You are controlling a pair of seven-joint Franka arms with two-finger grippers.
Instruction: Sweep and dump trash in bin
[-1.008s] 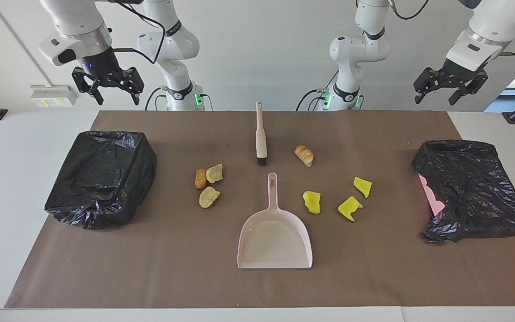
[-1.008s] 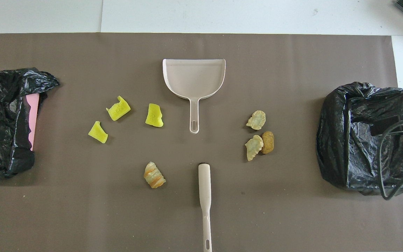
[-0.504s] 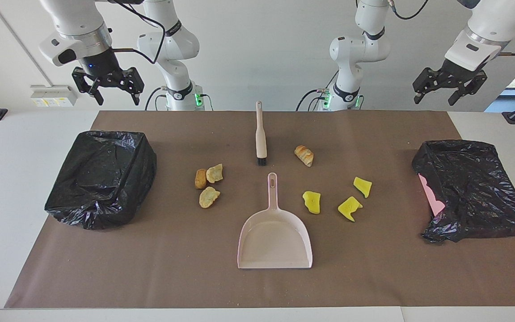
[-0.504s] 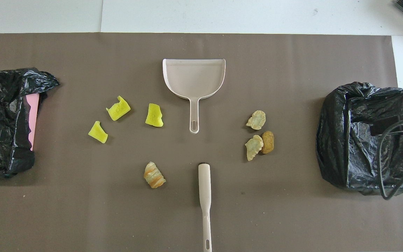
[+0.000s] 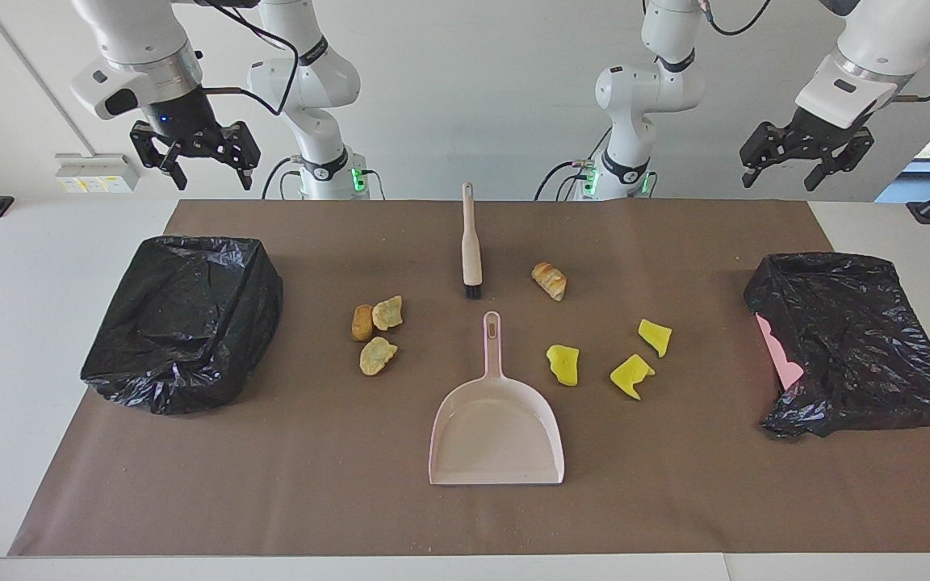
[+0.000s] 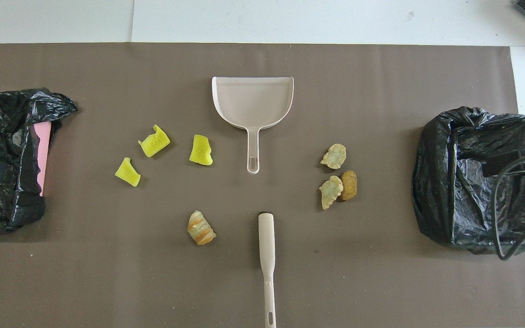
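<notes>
Trash lies on the brown mat: three yellow pieces point(image 5: 563, 364) point(image 6: 201, 150) toward the left arm's end, a cluster of three golden-brown lumps point(image 5: 377, 355) point(image 6: 335, 175) toward the right arm's end, and one more lump point(image 5: 549, 280) point(image 6: 201, 228) beside the brush. The beige dustpan point(image 5: 496, 436) point(image 6: 253, 102) lies mid-table with its handle pointing to the robots. The brush point(image 5: 471, 246) point(image 6: 266, 246) lies nearer to the robots. A bin point(image 5: 182, 323) point(image 6: 476, 177) lined with black bag stands at the right arm's end. My right gripper point(image 5: 208, 173) hangs open high over that end. My left gripper point(image 5: 780, 179) hangs open high over the other end.
A second black-bagged bin point(image 5: 852, 343) point(image 6: 2, 155) with a pink edge showing sits at the left arm's end. A cable point(image 6: 499, 214) from the right arm crosses over the first bin in the overhead view. White table surrounds the mat.
The left gripper has drifted slightly toward the middle. The right gripper has barely shifted. Nothing on the mat has moved.
</notes>
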